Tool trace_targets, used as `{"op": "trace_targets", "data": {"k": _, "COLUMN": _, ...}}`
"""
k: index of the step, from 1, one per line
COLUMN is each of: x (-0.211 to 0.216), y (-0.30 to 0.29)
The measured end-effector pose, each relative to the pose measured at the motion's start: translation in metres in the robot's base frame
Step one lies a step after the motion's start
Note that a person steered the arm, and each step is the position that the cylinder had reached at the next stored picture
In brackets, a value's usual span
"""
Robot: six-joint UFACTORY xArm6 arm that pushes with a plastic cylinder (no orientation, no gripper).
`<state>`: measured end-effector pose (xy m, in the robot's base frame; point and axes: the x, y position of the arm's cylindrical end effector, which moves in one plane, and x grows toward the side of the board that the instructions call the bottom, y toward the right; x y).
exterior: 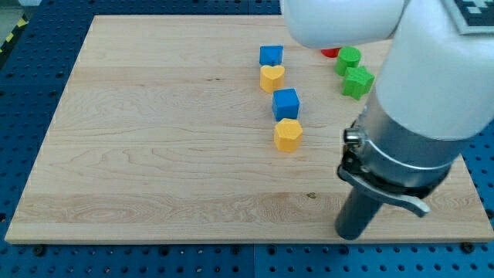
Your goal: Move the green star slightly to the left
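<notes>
Lower right of frame, my tip [351, 234] touches nothing, well below green star [358, 82], not yet positioned to push it left.

Blocks — two blue [271, 55] [285, 103], two yellow [272, 77] [288, 134], two green [348, 59] [357, 82], one red [329, 52].

1. No text, label, brand name, number or sign can be read anywhere in the camera view.
2. At the far right corner a black-and-white patterned marker [476, 13] sits on the arm's white housing [347, 19]; it is cut off by the edge and carries no legible characters.
</notes>
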<state>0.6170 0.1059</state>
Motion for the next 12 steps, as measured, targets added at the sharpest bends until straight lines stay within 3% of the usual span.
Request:
{"op": "trace_targets", "data": {"k": 2, "x": -0.057, "y": -0.167}}
{"op": "trace_targets", "data": {"k": 4, "x": -0.057, "y": -0.169}}
{"op": "trace_targets", "data": {"k": 6, "x": -0.05, "y": 0.003}}
{"op": "trace_targets", "data": {"k": 8, "x": -0.122, "y": 0.166}}
{"op": "trace_targets", "data": {"k": 9, "x": -0.189, "y": 0.18}}
{"op": "trace_targets", "data": {"k": 10, "x": -0.221, "y": 0.18}}
{"op": "trace_targets", "data": {"k": 12, "x": -0.222, "y": 0.136}}
